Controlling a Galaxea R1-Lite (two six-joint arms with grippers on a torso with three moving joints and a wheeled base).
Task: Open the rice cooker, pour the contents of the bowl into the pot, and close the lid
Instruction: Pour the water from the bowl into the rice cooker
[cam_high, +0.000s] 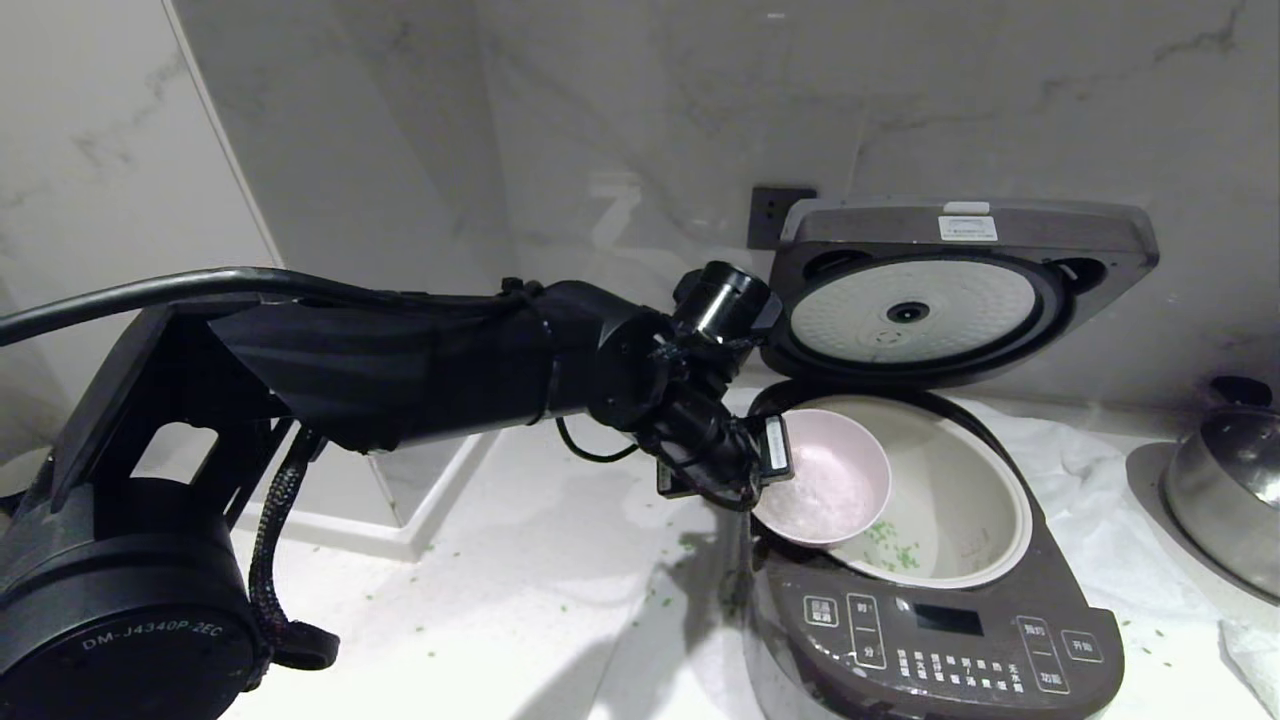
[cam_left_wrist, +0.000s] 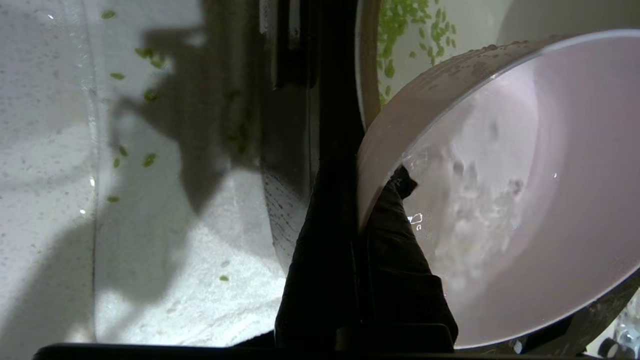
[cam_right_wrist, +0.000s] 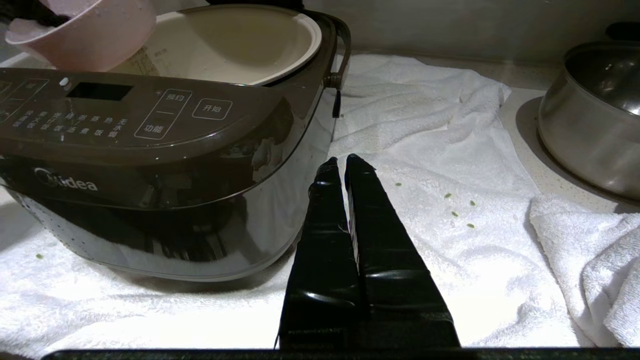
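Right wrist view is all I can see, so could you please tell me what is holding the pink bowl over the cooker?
Observer: The left end effector pinches the bowl by its rim, one finger inside and one outside.
Operator: Thank you. Is there anything inside the bowl?
Observer: White rice and water show on its inside, as far as the left wrist view reveals.
Operator: And is there anything in the pot?
Observer: Yes, small green bits lie on the bottom of the pot.
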